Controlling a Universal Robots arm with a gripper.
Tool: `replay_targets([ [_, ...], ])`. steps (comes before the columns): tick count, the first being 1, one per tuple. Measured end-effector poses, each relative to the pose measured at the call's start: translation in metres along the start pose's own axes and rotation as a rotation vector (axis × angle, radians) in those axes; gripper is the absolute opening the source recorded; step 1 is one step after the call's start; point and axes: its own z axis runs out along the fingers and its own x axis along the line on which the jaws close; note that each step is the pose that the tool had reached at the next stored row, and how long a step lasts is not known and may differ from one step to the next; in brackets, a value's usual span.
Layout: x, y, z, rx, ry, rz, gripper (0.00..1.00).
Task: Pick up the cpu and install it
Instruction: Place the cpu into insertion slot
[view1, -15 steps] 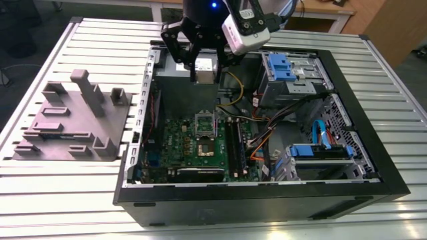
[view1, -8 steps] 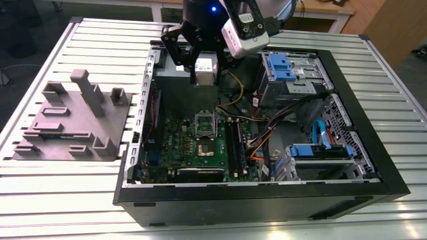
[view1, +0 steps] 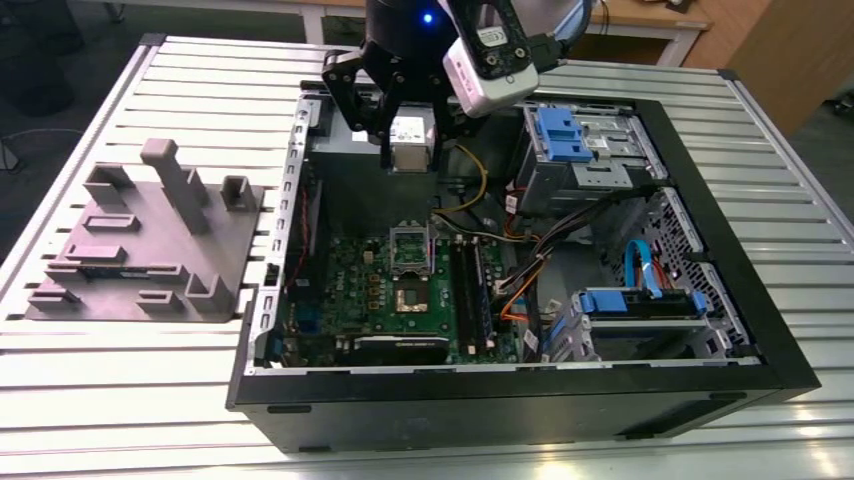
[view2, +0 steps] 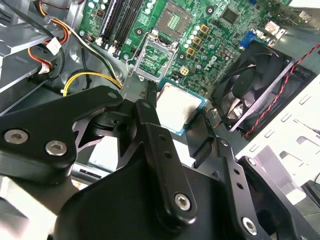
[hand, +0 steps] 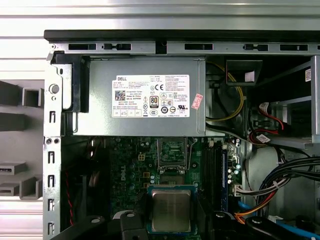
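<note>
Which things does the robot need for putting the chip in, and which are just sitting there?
For the job: the cpu, held in the gripper; the open socket on the green circuit board.

Just there: the grey box with a white label; the black fan; the blue drive brackets; the grey moulded block.

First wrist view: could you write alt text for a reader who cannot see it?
The pincer grips the cpu, silvery top facing the camera, held over the green motherboard inside an open computer case. Also in view are the open socket frame on the board and a grey power supply box with a white label.
</note>
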Motion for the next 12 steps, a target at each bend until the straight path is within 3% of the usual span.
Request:
replay_targets([
  [5, -0.0003, -0.0046, 0.0015, 0.0001, 0.0000, 0.001, 0.47],
  [12, -0.0038, -0.0062, 0.0141, -0.0001, -0.0001, 0.001, 0.47],
])
